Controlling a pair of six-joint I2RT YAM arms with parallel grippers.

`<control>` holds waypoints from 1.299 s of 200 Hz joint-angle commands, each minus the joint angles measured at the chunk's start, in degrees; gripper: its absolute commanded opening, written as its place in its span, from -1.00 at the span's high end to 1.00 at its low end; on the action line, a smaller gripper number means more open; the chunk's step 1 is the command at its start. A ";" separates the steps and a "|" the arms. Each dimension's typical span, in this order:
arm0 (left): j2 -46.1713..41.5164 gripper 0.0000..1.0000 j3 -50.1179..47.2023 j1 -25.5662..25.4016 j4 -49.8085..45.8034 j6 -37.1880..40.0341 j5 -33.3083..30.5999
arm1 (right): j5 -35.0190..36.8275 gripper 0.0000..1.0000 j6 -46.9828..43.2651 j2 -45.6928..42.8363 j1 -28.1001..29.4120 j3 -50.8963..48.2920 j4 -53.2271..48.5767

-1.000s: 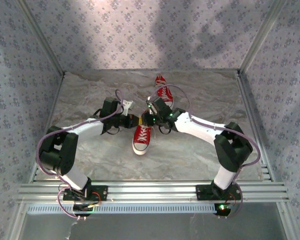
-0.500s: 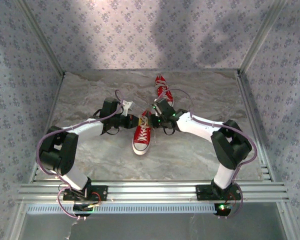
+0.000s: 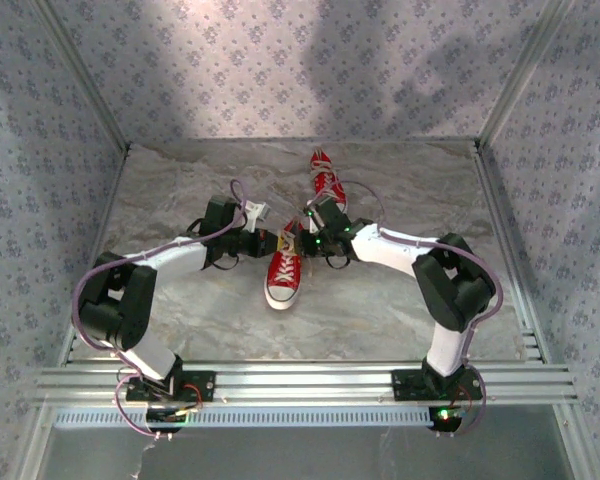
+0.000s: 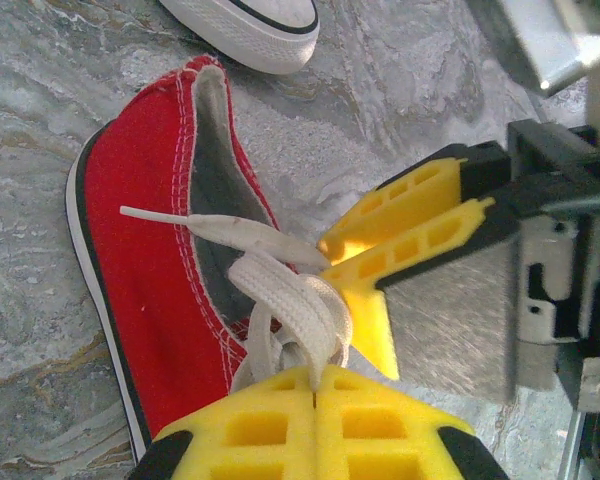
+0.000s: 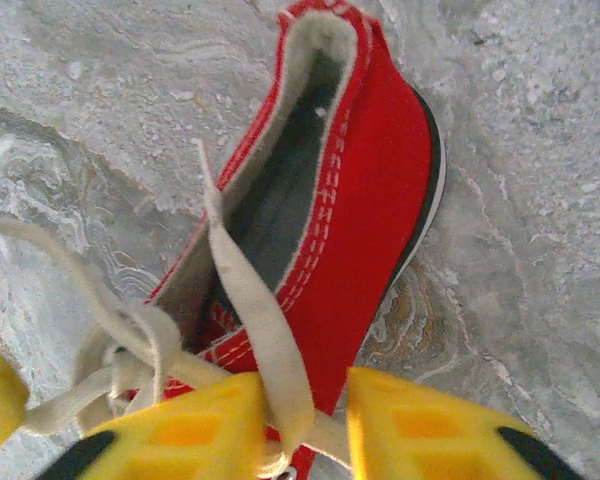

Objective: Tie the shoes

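Swung inward since a second ago, the right arm's elbow (image 3: pixel 450 285) sits nearer centre. Left claw (image 4: pixel 315 385) clamps a white lace (image 4: pixel 290 310); right claw (image 5: pixel 305 392) stands slightly apart around another strand (image 5: pixel 250 310). Shoes (image 3: pixel 283 275) lie mid-frame on the marbled desk (image 3: pixel 380 320), between floral-papered walls (image 3: pixel 280 70).

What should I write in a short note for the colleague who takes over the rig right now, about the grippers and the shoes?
The left gripper is shut on a white lace of the near shoe.
The right gripper is partly open, with a second strand between its fingers, not yet pinched.
The near shoe lies on the table between the grippers, toe towards the arm bases. The far shoe lies behind it, untouched.
Done: one strand gripped, the other lined up.
Left: no bow shows on the near shoe. The far shoe's laces are too small to judge.
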 commanded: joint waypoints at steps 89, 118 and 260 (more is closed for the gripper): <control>-1.45 1.00 -0.72 -0.33 1.52 1.07 -0.95 | 11.63 0.91 -6.19 -6.25 3.46 -1.15 -4.28; -1.56 1.00 -0.85 -0.27 1.93 0.72 -0.99 | 13.26 0.97 -6.88 -7.45 5.46 -2.58 -5.83; -1.37 1.00 -1.08 -0.16 2.68 0.33 -1.68 | 16.36 1.00 1.20 -16.72 12.90 -14.74 -2.72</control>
